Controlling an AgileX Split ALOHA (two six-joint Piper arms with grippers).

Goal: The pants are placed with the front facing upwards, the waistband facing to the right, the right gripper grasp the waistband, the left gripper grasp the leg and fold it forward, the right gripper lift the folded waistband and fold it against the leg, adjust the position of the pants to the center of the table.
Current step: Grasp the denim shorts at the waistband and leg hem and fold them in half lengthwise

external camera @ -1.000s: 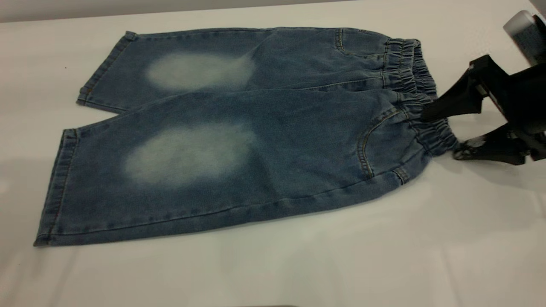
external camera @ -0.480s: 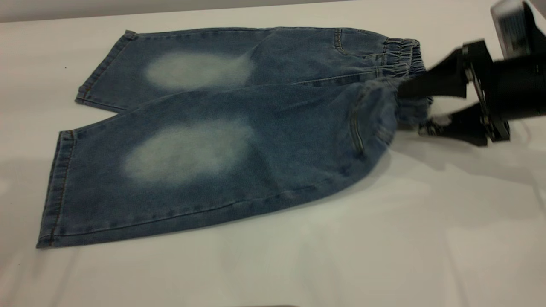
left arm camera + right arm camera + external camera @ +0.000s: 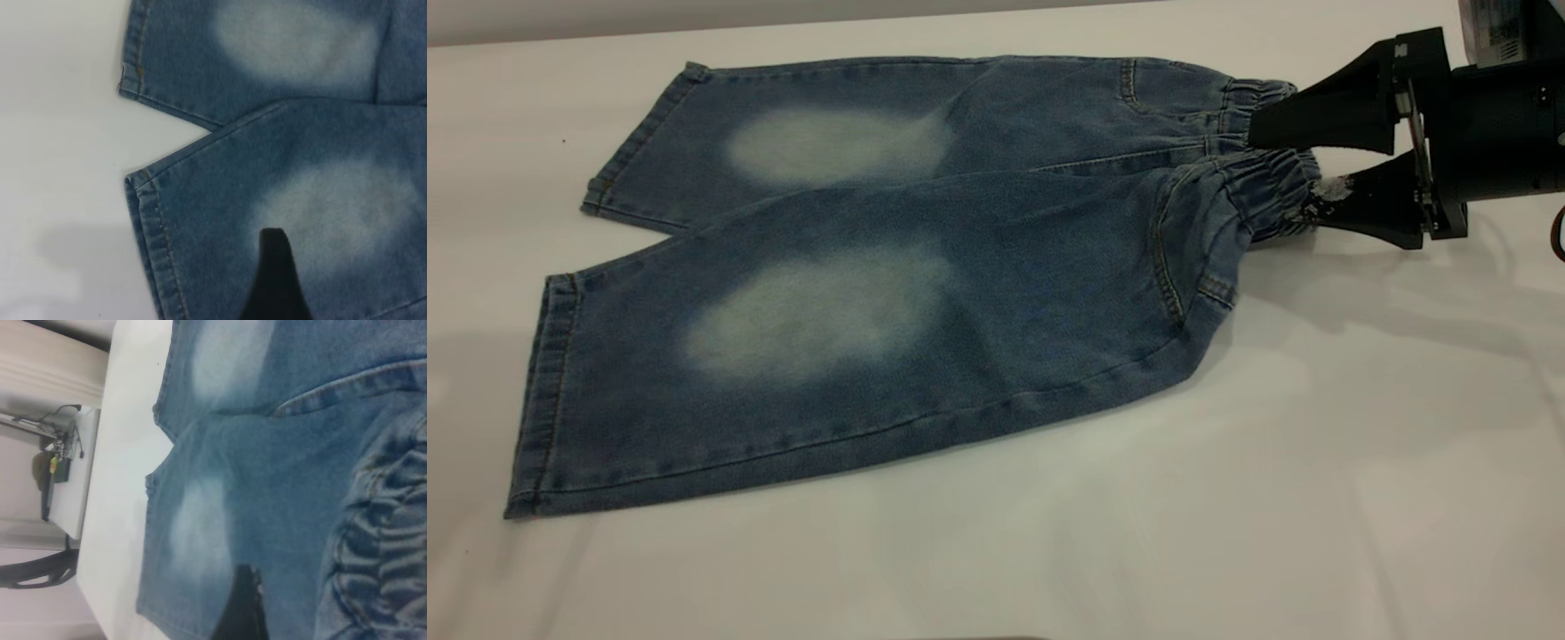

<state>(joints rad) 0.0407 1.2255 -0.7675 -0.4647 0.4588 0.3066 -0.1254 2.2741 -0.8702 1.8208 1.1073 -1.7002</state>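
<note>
While the pants (image 3: 889,276) lie front up across the white table (image 3: 1227,498), their waistband (image 3: 1267,191) at 3 o'clock is partly hidden between the closing fingers of the right gripper (image 3: 1294,173), raised and bunched. Left gripper (image 3: 277,280): one dark fingertip shows over a faded leg; jaws open.

Bare table (image 3: 1227,498) lies open all along the near side of the pants (image 3: 925,293) and past the leg hems at the left. At the right, the right gripper (image 3: 1303,173) is closing on the lifted waistband (image 3: 1267,191), blocking that end. A dark finger (image 3: 277,280) hangs over the near leg in the left wrist view
</note>
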